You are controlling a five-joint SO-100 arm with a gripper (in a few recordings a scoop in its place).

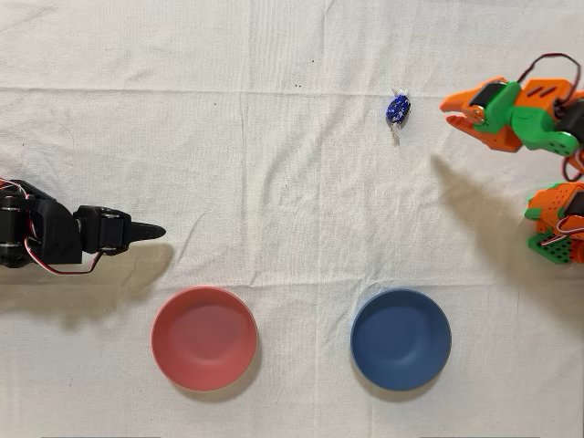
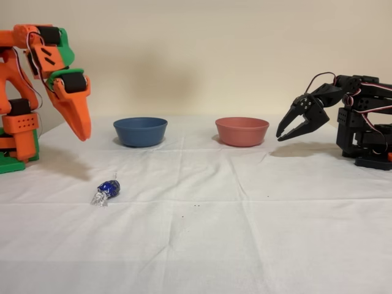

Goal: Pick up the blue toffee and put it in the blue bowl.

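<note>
1. Two bowls stand on the white cloth (image 1: 274,182): the blue bowl (image 1: 401,338) and a red-pink bowl (image 1: 203,338), side by side but apart.
2. In the overhead view the blue toffee (image 1: 397,109) lies on the cloth near the upper right, well apart from the blue bowl, which sits below it.
3. In the fixed view the blue toffee (image 2: 108,189) lies in front of the blue bowl (image 2: 140,131), closer to the camera and a little to the left.
4. The orange gripper (image 1: 453,114) is just to the right of the toffee in the overhead view, not touching it.
5. In the fixed view the orange gripper (image 2: 81,131) hangs above the cloth, tip pointing down, higher than the toffee and to its left.
6. Its fingers are slightly open, with nothing held between them.
7. A black arm (image 2: 343,119) stands idle at the other side.
</note>
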